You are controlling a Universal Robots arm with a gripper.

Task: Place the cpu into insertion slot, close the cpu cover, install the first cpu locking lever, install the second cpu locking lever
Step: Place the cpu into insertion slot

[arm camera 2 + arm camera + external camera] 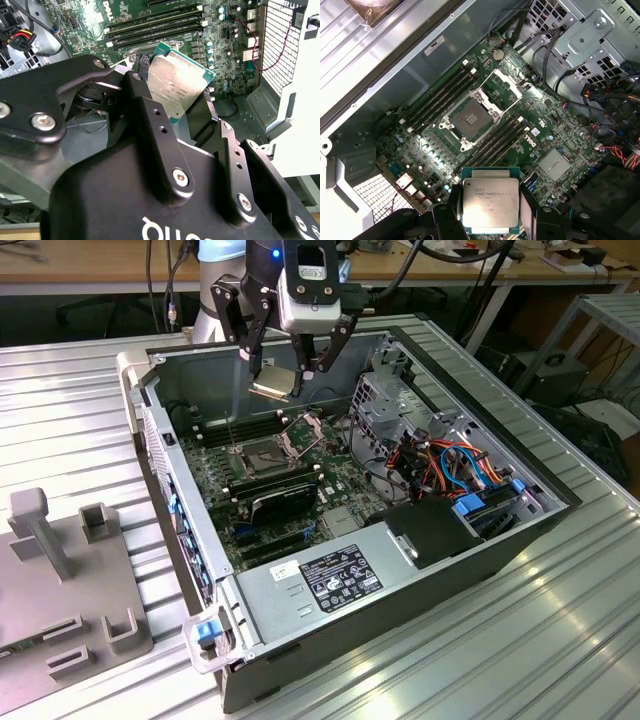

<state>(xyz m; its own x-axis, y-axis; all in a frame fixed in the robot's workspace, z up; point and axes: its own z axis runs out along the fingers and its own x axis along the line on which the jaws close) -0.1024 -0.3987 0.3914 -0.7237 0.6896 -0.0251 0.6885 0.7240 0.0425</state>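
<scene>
1. I see the cpu point(275, 383) up off the board, tilted, with its dull metal top lit. It is gripped by its edges between the fingers of the gripper point(282, 373).
2. The fingers are clamped on the chip from both sides. In the first wrist view the black finger ends flank its green border.
3. The gripper hangs over the open computer case point(480, 540), level with its upper rim.
4. The insertion slot point(470, 118) lies on the green board point(555, 132) below the gripper, well apart from the chip. Its dark contact field is uncovered.
5. The cpu cover point(501, 83) stands swung up off the slot, just beside it on its hinge.
6. Long black memory slots point(439, 97) run along both sides of the socket, beneath the gripper.
7. A long black block point(283, 498) sits on the board beyond the slot, toward the exterior camera and lower than the gripper.
8. A silvery drive cage point(395, 400) stands to the gripper's side, on the exterior view's right.
9. A grey fixture point(60, 580) rests on the ribbed table outside the case, well apart from the gripper on the exterior view's left.
</scene>
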